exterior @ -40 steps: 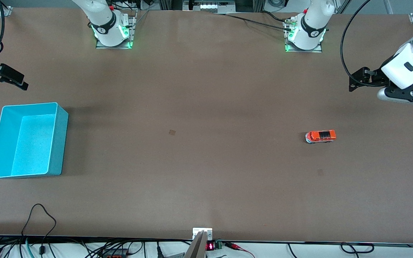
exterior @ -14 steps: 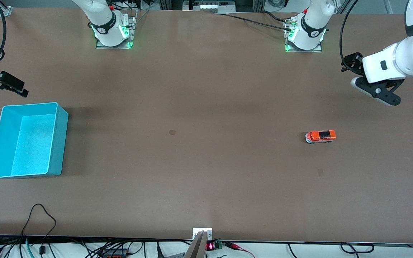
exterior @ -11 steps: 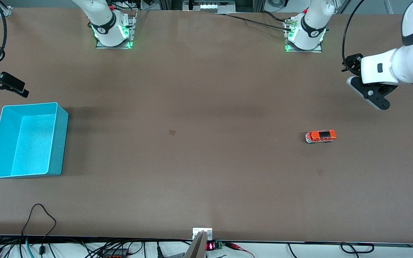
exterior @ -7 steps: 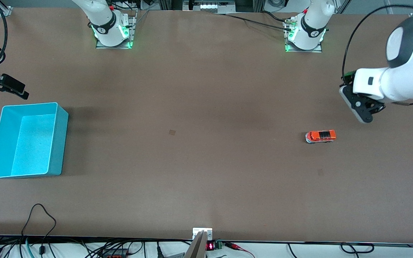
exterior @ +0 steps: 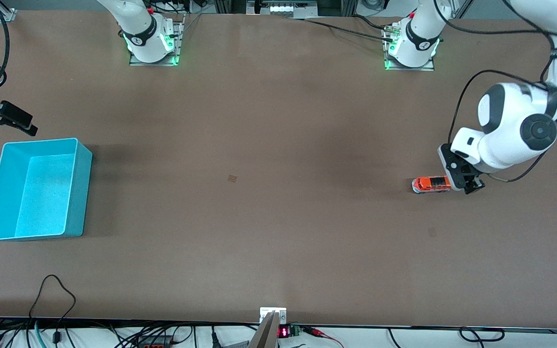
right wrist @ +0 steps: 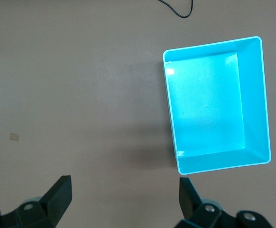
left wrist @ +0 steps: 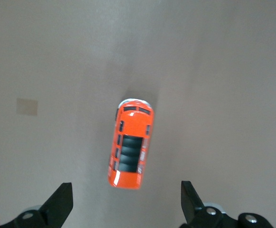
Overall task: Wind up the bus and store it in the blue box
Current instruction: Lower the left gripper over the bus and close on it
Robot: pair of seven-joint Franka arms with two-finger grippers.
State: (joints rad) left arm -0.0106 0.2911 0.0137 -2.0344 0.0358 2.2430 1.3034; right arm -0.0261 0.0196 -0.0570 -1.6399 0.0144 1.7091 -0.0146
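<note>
The small orange bus (exterior: 431,183) stands on its wheels on the brown table, toward the left arm's end. My left gripper (exterior: 466,182) is still well above the table, on its way down near the bus's end that points to the table's edge. In the left wrist view its fingers (left wrist: 60,205) stand wide apart, open over bare table, with the bus (left wrist: 131,145) just ahead of their tips. The blue box (exterior: 41,193) sits empty at the right arm's end. My right gripper (exterior: 5,115) hovers open over the table beside the box (right wrist: 207,107), its fingers (right wrist: 58,195) around nothing.
Two small tan patches (exterior: 232,178) (exterior: 432,232) mark the tabletop. A black cable (exterior: 55,289) loops onto the table at its front edge. The two arm bases (exterior: 153,42) (exterior: 411,46) stand along the edge farthest from the front camera.
The left arm has swung in from the table's end and is coming down, its open gripper still well above the table near the bus's end. The bus and the box have stayed put; the right gripper has shifted a little toward the front.
</note>
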